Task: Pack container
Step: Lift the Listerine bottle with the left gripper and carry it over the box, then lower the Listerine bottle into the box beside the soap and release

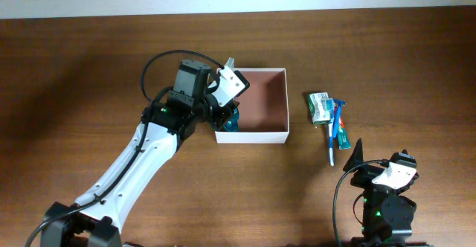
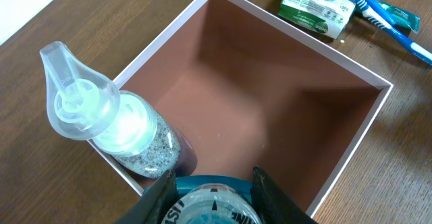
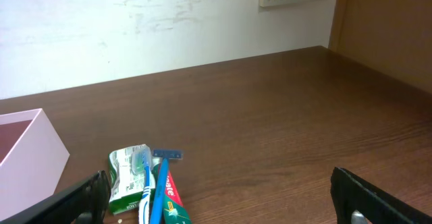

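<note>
Soft indoor light, mild shadow inside the container (image 2: 223, 69), blown-out glare on the clear bottle (image 2: 128, 126), blurry close foreground.

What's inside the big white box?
A clear speckled bottle stands in the container corner. Beside it the left end effector holds a teal-capped thing; its lower part is hidden.

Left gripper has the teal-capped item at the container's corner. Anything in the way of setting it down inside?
One neighbour: the clear bottle stands in that corner of the container, close beside the teal-capped item in the left gripper. Whether they touch is unclear. The remaining floor looks bare; directly beneath the cap is hidden.
</note>
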{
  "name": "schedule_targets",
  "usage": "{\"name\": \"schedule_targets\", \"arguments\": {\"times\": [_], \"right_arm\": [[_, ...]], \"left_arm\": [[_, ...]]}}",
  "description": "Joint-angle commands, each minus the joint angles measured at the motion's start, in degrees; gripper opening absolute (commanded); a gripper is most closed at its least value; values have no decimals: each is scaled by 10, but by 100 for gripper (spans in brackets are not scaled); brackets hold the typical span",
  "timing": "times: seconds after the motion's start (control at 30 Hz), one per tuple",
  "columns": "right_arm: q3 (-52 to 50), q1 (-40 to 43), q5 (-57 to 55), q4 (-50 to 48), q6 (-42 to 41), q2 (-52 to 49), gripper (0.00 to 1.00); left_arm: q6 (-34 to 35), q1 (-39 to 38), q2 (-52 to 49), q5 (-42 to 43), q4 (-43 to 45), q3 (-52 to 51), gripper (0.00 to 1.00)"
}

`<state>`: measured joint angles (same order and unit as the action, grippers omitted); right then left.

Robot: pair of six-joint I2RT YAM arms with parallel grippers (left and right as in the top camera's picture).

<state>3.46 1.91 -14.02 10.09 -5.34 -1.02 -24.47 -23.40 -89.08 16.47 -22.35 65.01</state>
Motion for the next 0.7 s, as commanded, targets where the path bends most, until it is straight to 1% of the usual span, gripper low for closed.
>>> {"name": "schedule_targets", "arguments": {"times": [0.0,0.13,0.27,0.37,0.4,0.43,0.47,0.53,0.6,0.67], "right_arm": [[-2,4,-1,5,4,2,99],[-2,4,-1,5,4,2,98],[-2,4,-1,5,4,2,99],[-2,4,-1,5,4,2,99],[-2,4,-1,5,4,2,98],[-2,4,-1,5,4,2,99],[-2,4,-1,5,4,2,99],[-2,4,-1,5,4,2,99],[-2,4,-1,5,4,2,98],[-2,4,-1,5,4,2,98]], "left_arm": [[-11,-1,0,3,6,6,31],[4,-1,-1,3,13,6,31],[72,-1,-1,2,45,6,31],[160,-1,-1,2,73,6,31],[173,-1,-1,2,76,6,30],[203,-1,-1,-2,81,6,30],[250,-1,-1,-21,83,6,29],[322,-2,-1,-67,77,6,27],[382,-2,-1,-118,63,6,27],[416,-2,-1,-147,52,6,27]]}}
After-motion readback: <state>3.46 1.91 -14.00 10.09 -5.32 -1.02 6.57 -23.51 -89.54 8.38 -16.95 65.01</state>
